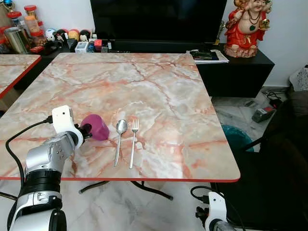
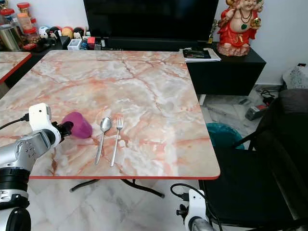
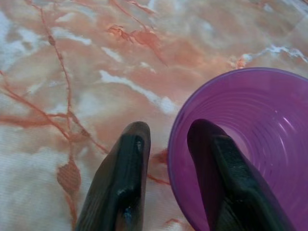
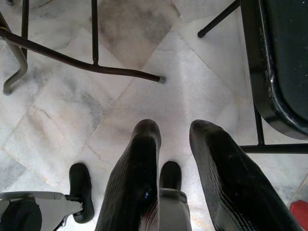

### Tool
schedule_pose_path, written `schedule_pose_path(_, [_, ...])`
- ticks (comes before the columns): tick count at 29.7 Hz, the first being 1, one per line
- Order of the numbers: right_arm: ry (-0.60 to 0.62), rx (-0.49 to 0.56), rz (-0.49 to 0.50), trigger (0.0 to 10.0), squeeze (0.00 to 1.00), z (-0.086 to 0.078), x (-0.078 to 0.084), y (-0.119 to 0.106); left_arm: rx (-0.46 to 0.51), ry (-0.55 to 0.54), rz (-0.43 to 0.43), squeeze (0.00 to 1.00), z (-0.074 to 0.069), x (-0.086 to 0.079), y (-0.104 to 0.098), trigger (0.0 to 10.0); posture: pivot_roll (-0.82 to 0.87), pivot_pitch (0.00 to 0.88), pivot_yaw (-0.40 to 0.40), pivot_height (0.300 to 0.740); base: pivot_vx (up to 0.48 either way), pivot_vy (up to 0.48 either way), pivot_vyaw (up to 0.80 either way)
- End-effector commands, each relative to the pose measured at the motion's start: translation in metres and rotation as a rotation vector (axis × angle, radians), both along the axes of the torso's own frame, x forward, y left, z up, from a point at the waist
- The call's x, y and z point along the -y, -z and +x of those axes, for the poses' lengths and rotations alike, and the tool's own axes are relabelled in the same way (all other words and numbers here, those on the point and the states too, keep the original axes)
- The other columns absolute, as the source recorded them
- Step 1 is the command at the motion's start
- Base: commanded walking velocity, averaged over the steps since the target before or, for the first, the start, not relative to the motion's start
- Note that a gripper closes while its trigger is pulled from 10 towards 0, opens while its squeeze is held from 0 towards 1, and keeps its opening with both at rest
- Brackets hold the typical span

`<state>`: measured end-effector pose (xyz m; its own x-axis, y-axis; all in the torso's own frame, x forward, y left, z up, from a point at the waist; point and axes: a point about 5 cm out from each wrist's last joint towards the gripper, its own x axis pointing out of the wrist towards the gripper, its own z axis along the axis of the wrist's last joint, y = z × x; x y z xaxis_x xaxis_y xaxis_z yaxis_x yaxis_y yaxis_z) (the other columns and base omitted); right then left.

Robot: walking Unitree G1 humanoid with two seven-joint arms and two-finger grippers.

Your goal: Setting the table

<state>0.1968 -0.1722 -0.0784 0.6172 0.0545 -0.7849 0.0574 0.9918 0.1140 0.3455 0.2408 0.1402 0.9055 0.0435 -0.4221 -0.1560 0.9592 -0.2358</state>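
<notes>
Right, the left gripper (image 3: 166, 144) is open around the rim of the purple cup (image 1: 96, 127), one finger (image 3: 219, 168) inside the mouth, the other outside. The cup stands upright on the marble table (image 1: 159, 86), near the front edge. Just beyond the cup, away from the gripper, a spoon (image 1: 119, 139) and a fork (image 1: 134, 140) lie side by side, close but apart. The right gripper (image 4: 173, 139) hangs below the table over the tiled floor (image 4: 120, 29), its fingers slightly parted and holding nothing, a black chair (image 1: 274, 159) beside it.
</notes>
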Motion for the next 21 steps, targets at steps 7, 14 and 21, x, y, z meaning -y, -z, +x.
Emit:
schedule_pose_path(7, [0.015,0.003,0.003,10.0,0.00,0.001,0.001,-0.001,0.014,-0.014,0.010,0.00,0.001,-0.002,-0.004,0.0,0.07,0.000,-0.019,0.740,0.000,0.000,0.00])
schedule_pose_path(14, [0.014,0.003,0.002,10.0,0.00,0.002,0.001,-0.001,0.044,-0.040,0.015,0.00,0.002,-0.008,-0.012,0.0,0.07,0.000,-0.020,0.740,0.000,0.000,0.00])
schedule_pose_path(21, [0.012,0.002,0.002,10.0,0.00,0.002,0.001,-0.001,0.063,-0.030,0.005,0.00,0.003,-0.003,-0.014,0.0,0.07,0.000,-0.022,0.740,0.000,0.000,0.00])
